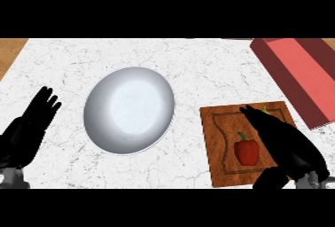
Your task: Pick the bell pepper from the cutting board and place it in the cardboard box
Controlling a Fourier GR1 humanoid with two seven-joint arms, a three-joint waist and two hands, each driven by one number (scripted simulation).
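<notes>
Lying on the cutting board [222, 164], the red bell pepper [247, 150] sat just left of the right hand [288, 144], whose straight fingers hovered released beside it. It looked light, smooth-skinned and likely slippery, hollow yet fairly stiff; curling round its broad body seemed safer than pinching the stem. The left hand [29, 128] rested open on the bench [196, 62]. The cardboard box [297, 71] waited well apart.

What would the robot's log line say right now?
right robot hand: open beside bell pepper | pepper: on cutting board | left robot hand: resting open
</notes>
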